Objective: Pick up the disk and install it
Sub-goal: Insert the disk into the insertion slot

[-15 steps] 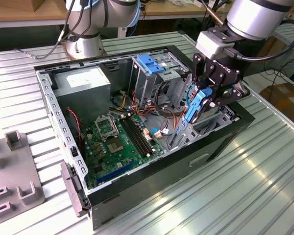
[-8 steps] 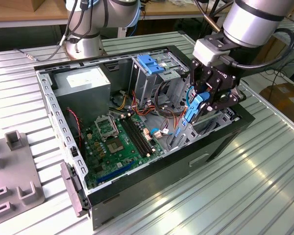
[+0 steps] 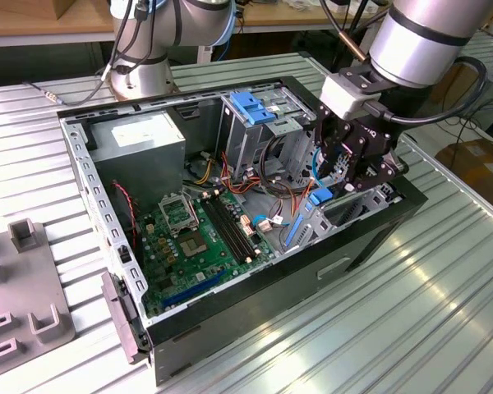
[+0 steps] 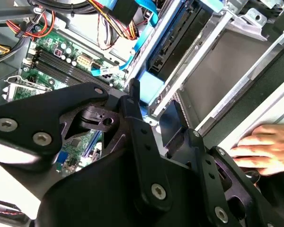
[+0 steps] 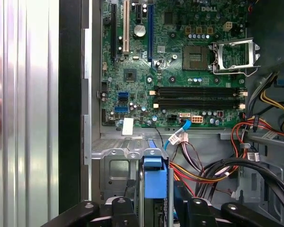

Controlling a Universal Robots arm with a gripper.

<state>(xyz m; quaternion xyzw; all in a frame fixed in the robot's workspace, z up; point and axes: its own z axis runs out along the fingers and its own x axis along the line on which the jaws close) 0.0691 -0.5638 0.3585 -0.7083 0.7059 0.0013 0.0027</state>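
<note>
The install step is in hand: the black two-fingered claw (image 3: 349, 176) hangs over the front corner of the open black tower computer case (image 3: 255, 316), which lies on its side on the ribbed metal counter (image 3: 370, 328). The claw appears closed on the flat silver-grey disk with its bright blue plastic carrier frame (image 5: 153, 177). The disk stands on edge between the fingers, its blue end tab just over the silver sheet-metal drive bay (image 5: 114, 163) beside the green motherboard (image 3: 197, 238).

The disk looks lined up with the bay but not yet seated. Seating it calls for keeping the frame square to the bay walls and clear of the loose coloured cables (image 5: 203, 172). A person's hand (image 4: 265, 147) rests by the case wall, near the claw.
</note>
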